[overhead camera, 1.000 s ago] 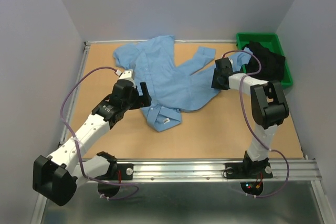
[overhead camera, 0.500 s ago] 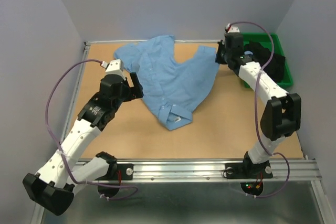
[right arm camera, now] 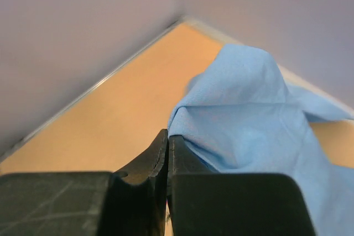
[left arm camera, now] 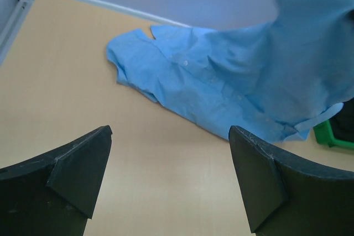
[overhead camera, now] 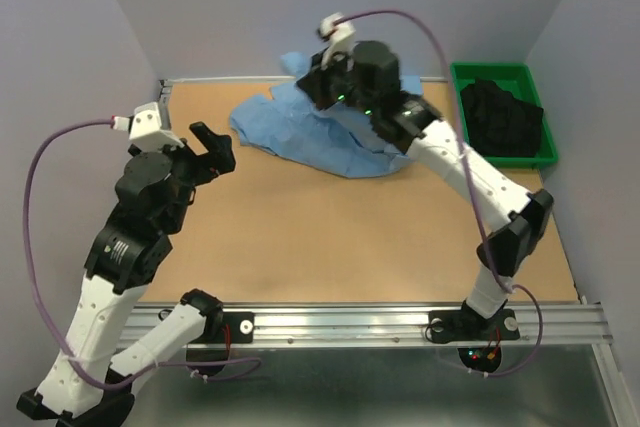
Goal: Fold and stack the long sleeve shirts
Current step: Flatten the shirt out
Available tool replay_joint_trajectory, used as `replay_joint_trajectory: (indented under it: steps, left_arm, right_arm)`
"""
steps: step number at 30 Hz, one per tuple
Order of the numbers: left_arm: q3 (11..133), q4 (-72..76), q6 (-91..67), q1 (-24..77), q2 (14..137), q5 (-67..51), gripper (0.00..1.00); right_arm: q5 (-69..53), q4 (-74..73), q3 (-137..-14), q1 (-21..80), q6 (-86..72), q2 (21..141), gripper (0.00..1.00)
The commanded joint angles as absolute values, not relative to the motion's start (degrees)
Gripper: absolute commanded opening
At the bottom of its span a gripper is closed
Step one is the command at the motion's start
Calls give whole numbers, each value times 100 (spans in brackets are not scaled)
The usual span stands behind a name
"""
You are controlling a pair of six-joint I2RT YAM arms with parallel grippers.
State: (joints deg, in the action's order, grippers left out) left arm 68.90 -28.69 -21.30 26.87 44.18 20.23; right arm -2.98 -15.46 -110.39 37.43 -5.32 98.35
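Far back, light blue shirt (overhead camera: 290,132), crumpled

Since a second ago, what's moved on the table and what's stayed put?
The right end effector closed on the light blue shirt and swung it up and left along the far edge, dragging the cloth off mid-table into a bunch. The left end effector, open and empty, pulled back left, away from the shirt. The green bin with its dark clothes stayed at the far right.
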Motion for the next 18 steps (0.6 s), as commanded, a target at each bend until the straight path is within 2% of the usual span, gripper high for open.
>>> replay_joint_trajectory:
  steps: [1, 5, 10, 16, 18]
  left_arm:
    - [7172, -3129, -2258, 2654, 3938, 2662, 98]
    - [7111, -3260, -2434, 2646, 3560, 2917, 97]
    - [6909, -3296, -2522, 2654, 3217, 3120, 97]
    - [6628, -3077, -2514, 2654, 3339, 2918, 97]
    - [6548, -2963, -2514, 2654, 3471, 2751, 97]
  right_arm:
    - [-1465, -1714, -11048, 4894, -440, 10449, 1]
    - [-2282, -2239, -10671, 5807, -422, 10845, 3]
    - [-2820, -3240, -9863, 6196, -255, 10943, 8]
    - [-2330, -3866, -8440, 6205, -53, 10109, 10]
    - [-2215, -4296, -8298, 6205, 121, 9871, 14]
